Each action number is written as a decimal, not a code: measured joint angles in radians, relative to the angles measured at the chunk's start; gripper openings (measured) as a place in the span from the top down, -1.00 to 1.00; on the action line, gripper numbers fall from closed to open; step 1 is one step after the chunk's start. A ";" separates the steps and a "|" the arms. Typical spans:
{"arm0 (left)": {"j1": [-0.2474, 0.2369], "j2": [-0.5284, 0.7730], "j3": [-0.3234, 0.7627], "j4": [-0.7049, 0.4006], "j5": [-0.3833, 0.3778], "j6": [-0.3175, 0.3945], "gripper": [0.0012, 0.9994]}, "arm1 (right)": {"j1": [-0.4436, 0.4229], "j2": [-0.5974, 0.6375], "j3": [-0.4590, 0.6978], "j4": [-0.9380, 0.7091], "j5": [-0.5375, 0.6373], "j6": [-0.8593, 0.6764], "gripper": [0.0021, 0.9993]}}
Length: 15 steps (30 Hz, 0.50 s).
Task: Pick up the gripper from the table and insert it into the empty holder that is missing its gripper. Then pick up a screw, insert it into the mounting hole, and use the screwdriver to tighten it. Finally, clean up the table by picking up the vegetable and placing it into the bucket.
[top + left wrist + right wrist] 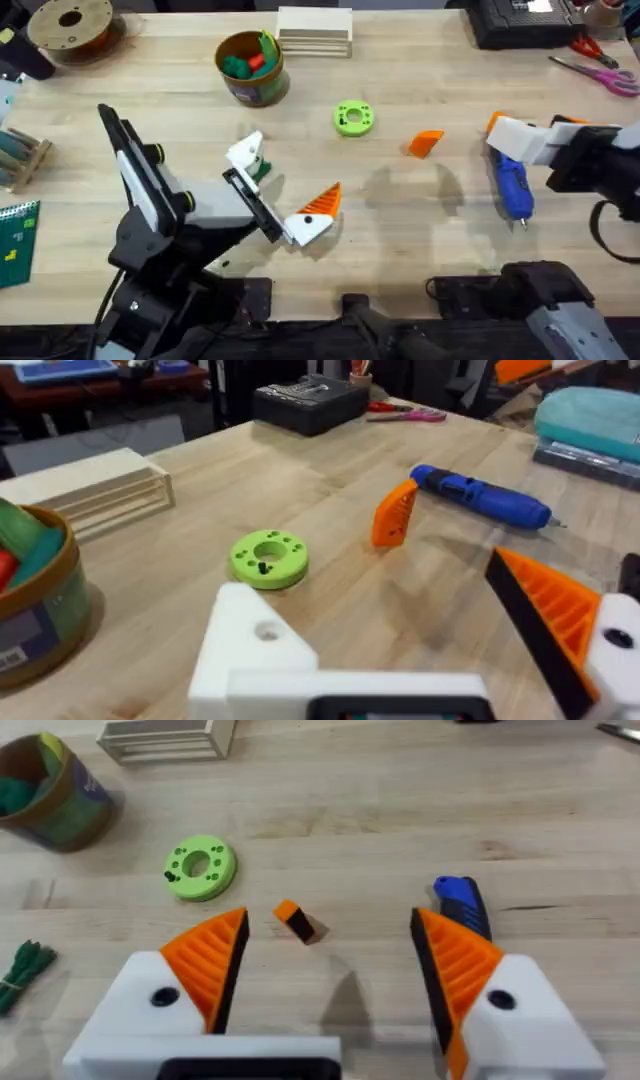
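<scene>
Right claw [325, 980] spread | gripper [293, 919] just beyond (apart, untouched)

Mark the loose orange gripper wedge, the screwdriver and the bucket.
gripper wedge [426, 143], overhead view, middle of its orange face.
screwdriver [480, 497], left wrist view, mid blue body.
bucket [254, 86], overhead view, outer side wall.

Wooden table [400, 260], light planks. On it: orange gripper wedge [426, 143] at centre; green ring disc [352, 118] near; blue screwdriver [513, 187] to right; bucket [251, 68] w/ toy veg; leafy vegetable [22, 970]; scissors [598, 72]; wood block [315, 31].
</scene>
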 joint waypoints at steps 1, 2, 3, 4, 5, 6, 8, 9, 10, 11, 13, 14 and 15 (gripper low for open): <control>0.000 0.000 0.000 0.000 0.000 -0.014 -0.97 | 0.000 0.009 0.000 0.000 -0.013 -0.004 -0.88; 0.000 0.000 0.000 0.000 0.000 -0.028 -0.97 | 0.000 0.024 0.000 0.000 -0.034 -0.017 -0.88; 0.000 0.000 0.000 0.000 0.000 -0.039 -0.97 | 0.001 0.047 0.000 0.002 -0.059 -0.037 -0.88; 0.000 0.000 0.000 0.000 0.000 -0.046 -0.97 | 0.004 0.074 0.000 0.003 -0.082 -0.056 -0.87; 0.000 0.000 0.000 0.000 0.000 -0.054 -0.97 | 0.009 0.103 0.000 0.005 -0.099 -0.071 -0.87; 0.000 0.000 0.000 0.000 0.000 -0.059 -0.97 | 0.017 0.138 0.000 0.007 -0.114 -0.087 -0.87; 0.000 0.000 0.000 0.000 0.000 -0.066 -0.97 | 0.041 0.216 0.006 0.006 -0.135 -0.119 -0.88; 0.000 0.000 0.000 0.000 0.000 -0.068 -0.97 | 0.057 0.259 0.016 0.001 -0.141 -0.140 -0.88; 0.000 0.000 0.000 0.000 0.000 -0.072 -0.97 | 0.070 0.295 0.027 -0.001 -0.146 -0.158 -0.88; 0.000 0.000 0.000 0.000 0.000 -0.072 -0.98 | 0.086 0.343 0.044 -0.004 -0.149 -0.183 -0.88; 0.000 0.000 0.000 0.000 0.000 -0.075 -0.97 | 0.112 0.430 0.082 -0.009 -0.145 -0.222 -0.88; 0.000 0.000 0.000 0.000 0.000 -0.077 -0.97 | 0.123 0.472 0.101 -0.008 -0.139 -0.238 -0.88; 0.000 0.000 0.000 0.000 0.000 -0.079 -0.97 | 0.131 0.511 0.118 -0.008 -0.126 -0.251 -0.88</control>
